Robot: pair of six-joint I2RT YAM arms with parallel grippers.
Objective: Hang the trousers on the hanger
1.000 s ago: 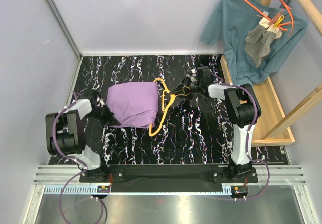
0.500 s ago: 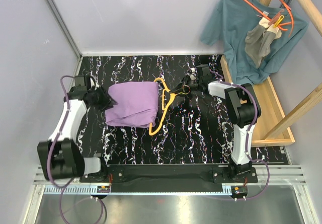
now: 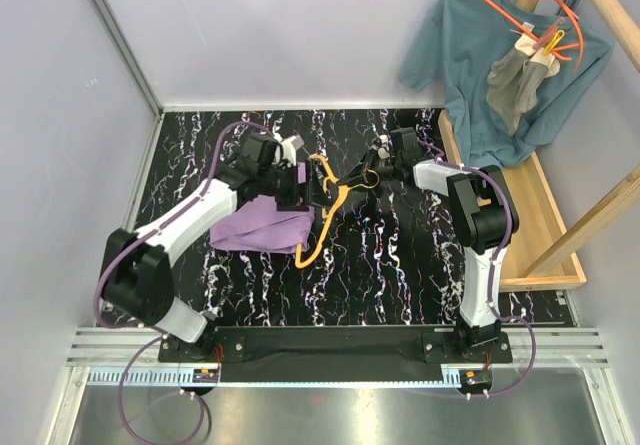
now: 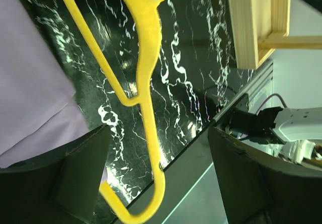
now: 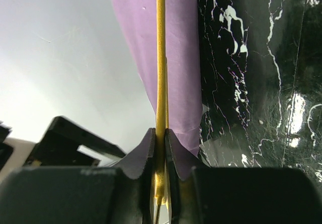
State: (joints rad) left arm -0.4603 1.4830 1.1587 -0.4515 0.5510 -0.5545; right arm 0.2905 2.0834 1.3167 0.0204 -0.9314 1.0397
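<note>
The lilac trousers (image 3: 250,227) lie folded in a bundle on the black marbled desk (image 3: 380,265), left of centre. The yellow hanger (image 3: 322,227) is held up off the desk at their right edge. The right pincer (image 5: 160,133) is clenched on the hanger's thin hook end. The left pincer (image 4: 158,133) hovers over the trousers' upper right corner, its jaws spread wide and grasping nothing.
</note>
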